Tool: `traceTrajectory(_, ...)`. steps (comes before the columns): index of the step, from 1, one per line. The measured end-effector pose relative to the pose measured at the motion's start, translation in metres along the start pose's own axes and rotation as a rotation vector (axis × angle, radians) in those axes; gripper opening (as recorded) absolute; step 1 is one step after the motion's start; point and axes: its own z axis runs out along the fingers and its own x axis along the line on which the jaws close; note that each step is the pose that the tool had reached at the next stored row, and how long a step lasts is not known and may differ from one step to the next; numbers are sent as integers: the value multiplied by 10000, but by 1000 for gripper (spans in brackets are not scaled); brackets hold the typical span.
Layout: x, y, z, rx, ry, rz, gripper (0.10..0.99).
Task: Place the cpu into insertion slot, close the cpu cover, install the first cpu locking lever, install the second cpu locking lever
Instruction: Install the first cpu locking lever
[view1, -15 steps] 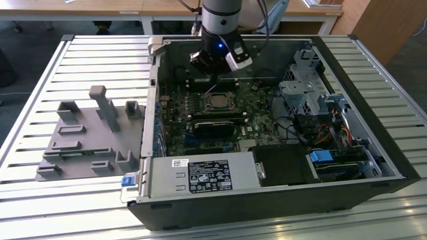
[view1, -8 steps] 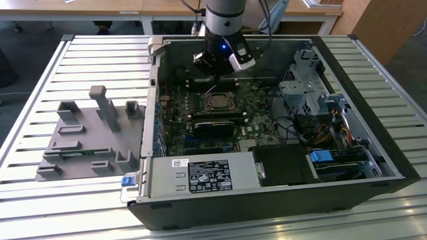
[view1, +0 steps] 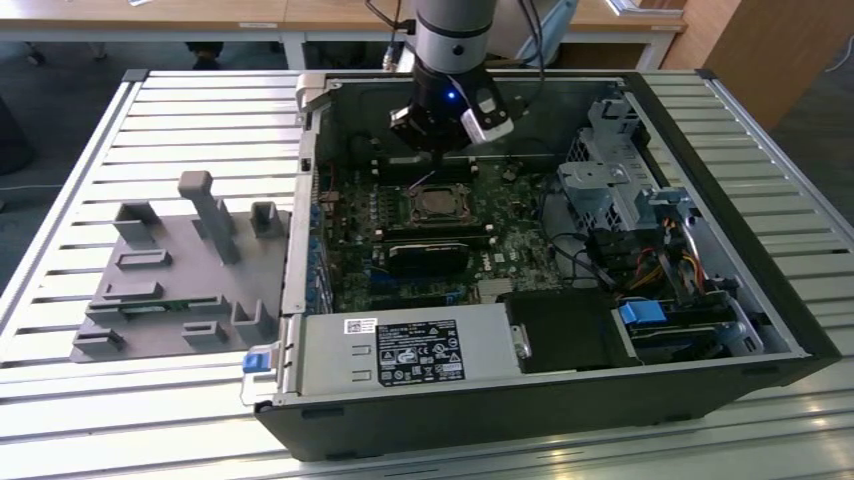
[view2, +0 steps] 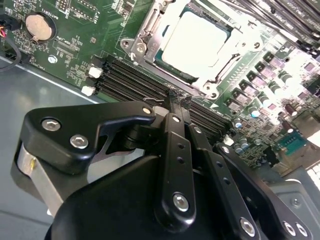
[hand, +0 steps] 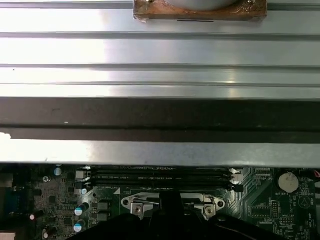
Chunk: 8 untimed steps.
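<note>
Hovering with jaws drawn together, nothing discernible between them, the black two-fingered gripper (view2: 173, 97) sits at twelve o'clock of the small square silver-rimmed insertion slot (view1: 410, 203) in the exterior view. Beyond, the pale silvery square cpu (view2: 196, 42) lies seated, the thin silvery metal cpu cover (view2: 145, 37) seemingly down. Low, steady tips kept off the cpu seem wisest.

A ribbed silvery aluminium surface (hand: 160, 50) carries a coppery-brown plate (hand: 200, 11). Next to it run a dark band of case wall (hand: 160, 117) and a pale metal ledge (hand: 160, 152). Past the ledge, the green circuit board (hand: 260, 200) bears long black memory slots (hand: 160, 177), a round silvery coin battery (hand: 287, 182), blue-topped capacitors (hand: 80, 210) and the screwed silvery rim of the insertion slot (hand: 135, 206).
</note>
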Motion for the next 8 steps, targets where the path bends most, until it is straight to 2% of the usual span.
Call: traceTrajectory(8, -44, 15, 44, 0, 0, 1, 114)
